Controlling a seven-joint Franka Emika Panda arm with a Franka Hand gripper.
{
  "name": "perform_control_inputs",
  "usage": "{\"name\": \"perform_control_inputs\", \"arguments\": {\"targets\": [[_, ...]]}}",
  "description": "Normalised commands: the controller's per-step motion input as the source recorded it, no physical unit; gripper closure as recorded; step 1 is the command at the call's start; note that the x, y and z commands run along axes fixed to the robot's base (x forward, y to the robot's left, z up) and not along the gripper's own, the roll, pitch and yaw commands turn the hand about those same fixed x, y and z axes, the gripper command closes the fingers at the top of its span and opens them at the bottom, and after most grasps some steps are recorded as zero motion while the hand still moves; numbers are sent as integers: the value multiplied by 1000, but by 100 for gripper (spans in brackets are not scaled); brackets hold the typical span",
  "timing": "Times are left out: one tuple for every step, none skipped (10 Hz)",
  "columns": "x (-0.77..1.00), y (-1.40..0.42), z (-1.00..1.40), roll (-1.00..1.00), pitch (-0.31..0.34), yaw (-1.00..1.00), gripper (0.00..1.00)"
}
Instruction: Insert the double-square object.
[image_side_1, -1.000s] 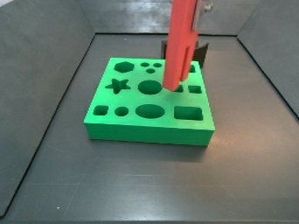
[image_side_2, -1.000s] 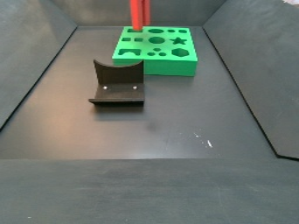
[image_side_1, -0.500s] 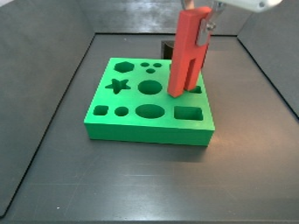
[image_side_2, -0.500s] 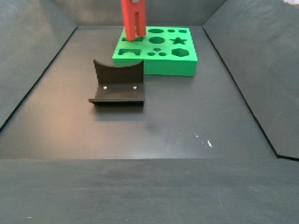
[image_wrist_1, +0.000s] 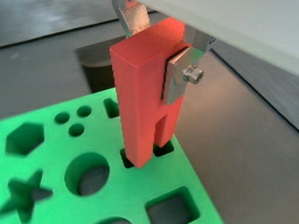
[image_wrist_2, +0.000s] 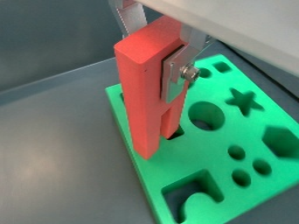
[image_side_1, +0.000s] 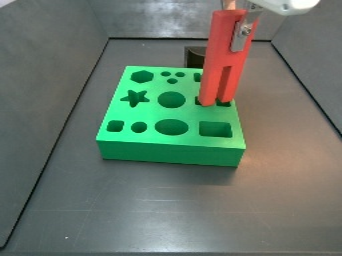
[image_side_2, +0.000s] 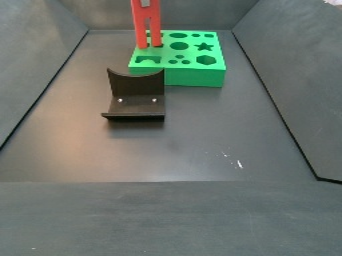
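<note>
The double-square object (image_side_1: 222, 58) is a tall red bar with two joined legs, held upright. My gripper (image_side_1: 235, 28) is shut on its upper end. Both wrist views show the silver fingers (image_wrist_1: 184, 72) (image_wrist_2: 177, 72) clamped on the bar's (image_wrist_1: 149, 96) (image_wrist_2: 146, 96) sides, gripper centred high on it (image_wrist_1: 158, 44) (image_wrist_2: 155, 44). Its lower end hovers just over the matching holes (image_wrist_1: 156, 154) near one edge of the flat green block (image_side_1: 160, 135), which has several shaped holes. It also shows in a side view, bar (image_side_2: 144, 22) above block (image_side_2: 187, 62).
The fixture (image_side_2: 134, 97), a dark bracket on a base plate, stands on the dark floor just off the green block; it shows behind the block in a side view (image_side_1: 195, 54). Grey walls (image_side_1: 54, 90) slope up around the floor.
The bar and gripper have moved sideways across the green block and down. The bar's lower end still hovers over the block, now close above the matching holes.
</note>
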Motion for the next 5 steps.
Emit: {"name": "perform_control_inputs", "arguments": {"targets": [[0,0,-100,0,0,-1000,100],[0,0,-100,0,0,-1000,100],[0,0,-43,0,0,-1000,100],[163,-40,-40,0,3,-857,100],[183,-69,-40,0,34,-780,100]]}}
